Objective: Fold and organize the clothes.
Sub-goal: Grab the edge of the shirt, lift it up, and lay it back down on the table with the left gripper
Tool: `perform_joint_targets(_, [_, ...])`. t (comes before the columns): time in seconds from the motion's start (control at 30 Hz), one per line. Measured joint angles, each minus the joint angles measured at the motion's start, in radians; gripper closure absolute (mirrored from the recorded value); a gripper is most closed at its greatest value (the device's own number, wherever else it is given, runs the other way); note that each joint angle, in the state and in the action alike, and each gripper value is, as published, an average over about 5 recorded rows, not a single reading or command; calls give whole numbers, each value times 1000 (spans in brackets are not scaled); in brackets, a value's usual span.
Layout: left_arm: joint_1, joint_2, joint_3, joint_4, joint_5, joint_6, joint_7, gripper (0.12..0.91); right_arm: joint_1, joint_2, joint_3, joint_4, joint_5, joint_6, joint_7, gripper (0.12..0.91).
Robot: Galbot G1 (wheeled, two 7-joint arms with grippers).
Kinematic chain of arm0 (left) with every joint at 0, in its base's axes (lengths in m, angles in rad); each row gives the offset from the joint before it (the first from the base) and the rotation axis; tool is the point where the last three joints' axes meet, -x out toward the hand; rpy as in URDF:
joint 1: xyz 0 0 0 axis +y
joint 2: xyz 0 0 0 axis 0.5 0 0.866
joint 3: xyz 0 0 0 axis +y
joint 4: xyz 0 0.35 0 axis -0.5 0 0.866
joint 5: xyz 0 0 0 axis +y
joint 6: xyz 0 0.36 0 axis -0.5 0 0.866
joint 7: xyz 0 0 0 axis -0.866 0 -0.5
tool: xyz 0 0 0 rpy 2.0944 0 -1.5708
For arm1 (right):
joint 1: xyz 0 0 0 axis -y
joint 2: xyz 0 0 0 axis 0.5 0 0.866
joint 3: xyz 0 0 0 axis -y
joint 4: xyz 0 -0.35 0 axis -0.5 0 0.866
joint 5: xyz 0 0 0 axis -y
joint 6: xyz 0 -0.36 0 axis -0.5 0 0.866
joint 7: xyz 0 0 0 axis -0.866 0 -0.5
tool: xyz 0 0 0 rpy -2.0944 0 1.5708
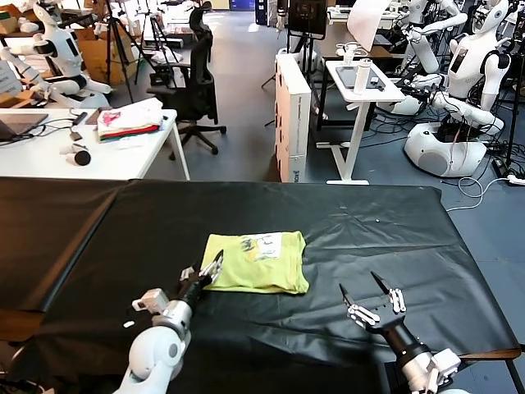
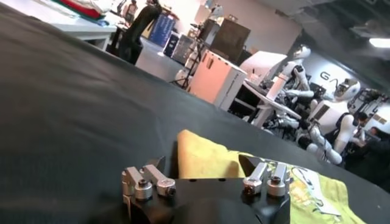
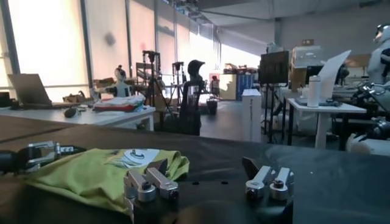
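Folded T-shirt (image 1: 257, 262) sits mid black table (image 1: 394, 238) w/ bare cloth all round — left gripper (image 1: 209, 271) wide open at its near-left edge, right gripper (image 1: 371, 297) wide open, empty, well apart.

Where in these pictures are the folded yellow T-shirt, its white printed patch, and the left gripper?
yellow T-shirt (image 1: 258, 267): head view, middle of the folded cloth.
white printed patch (image 1: 262, 245): head view, patch near the shirt's far edge.
left gripper (image 1: 212, 271): head view, between its fingertips at the shirt's left edge.
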Motion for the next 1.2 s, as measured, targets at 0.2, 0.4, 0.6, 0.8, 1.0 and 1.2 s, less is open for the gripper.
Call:
perform_joint_targets(0.2, [7, -20, 1, -13, -24, 11, 0, 721, 3, 6, -2, -7, -12, 1, 0, 118])
perform_joint_targets(0.4, [13, -31, -1, -42, -45, 37, -7, 803, 11, 12, -7, -17, -22, 2, 0, 118])
perform_joint_targets(0.6, [23, 10, -21, -82, -5, 50, -26, 804, 27, 18, -15, -27, -26, 2, 2, 118])
perform_joint_targets(0.8, [57, 139, -80, -131, 85, 39, -28, 804, 49, 33, -36, -45, -29, 0, 5, 118])
perform_joint_targets(1.0, [110, 306, -190, -200, 110, 36, -26, 804, 68, 45, -52, -57, -32, -4, 8, 118])
perform_joint_targets(1.2, [171, 444, -311, -286, 61, 70, -44, 804, 74, 56, -54, -63, -32, -4, 11, 118])
